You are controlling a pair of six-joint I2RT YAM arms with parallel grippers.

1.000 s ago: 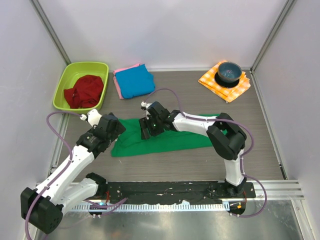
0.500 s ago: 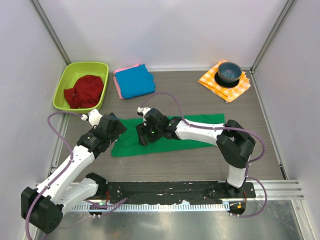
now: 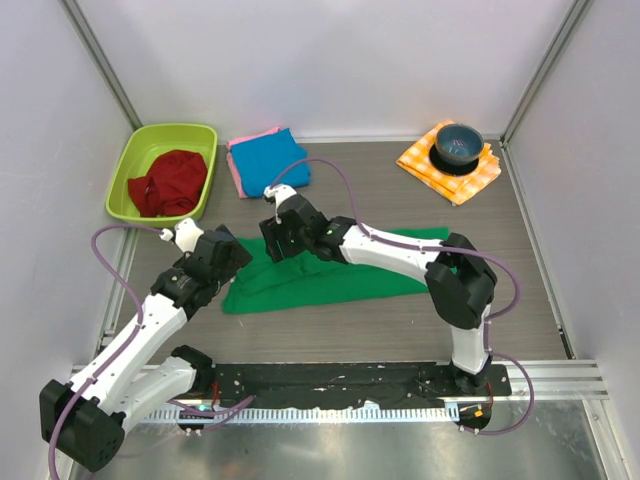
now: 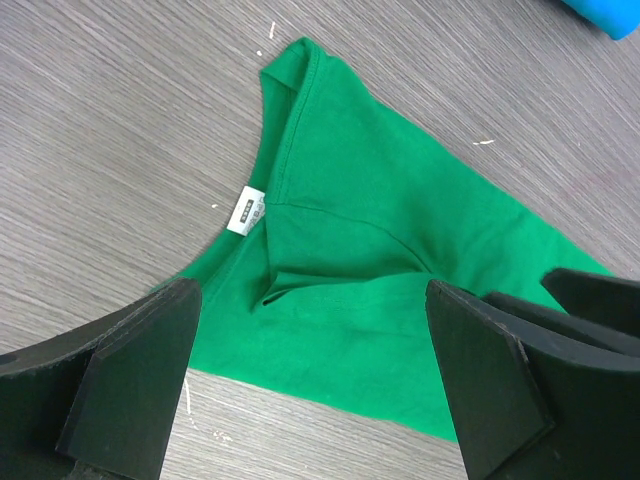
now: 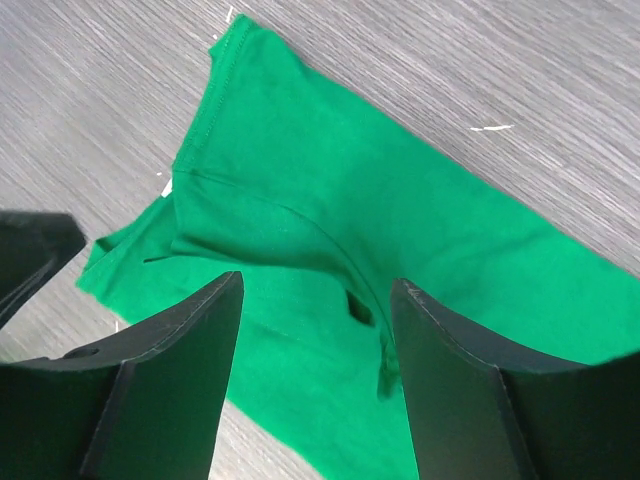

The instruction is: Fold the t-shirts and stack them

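The green t-shirt (image 3: 340, 280) lies folded into a long strip across the middle of the table. Its collar end, with a white tag (image 4: 246, 210), points left. My left gripper (image 3: 222, 252) hovers over that left end, jaws wide open with only cloth (image 4: 380, 220) under them. My right gripper (image 3: 276, 238) reaches over the strip's upper left part, open above the green fabric (image 5: 300, 200) and clamping nothing. A folded blue t-shirt (image 3: 268, 162) rests on a pink one (image 3: 235, 172) at the back.
A lime-green bin (image 3: 205, 135) at the back left holds a crumpled red cloth (image 3: 168, 183). At the back right an orange-and-white checked cloth (image 3: 478, 178) carries a dark bowl (image 3: 459, 145). Walls close in on three sides.
My right gripper has moved left and toward the back over the green t-shirt. The left arm has barely moved.
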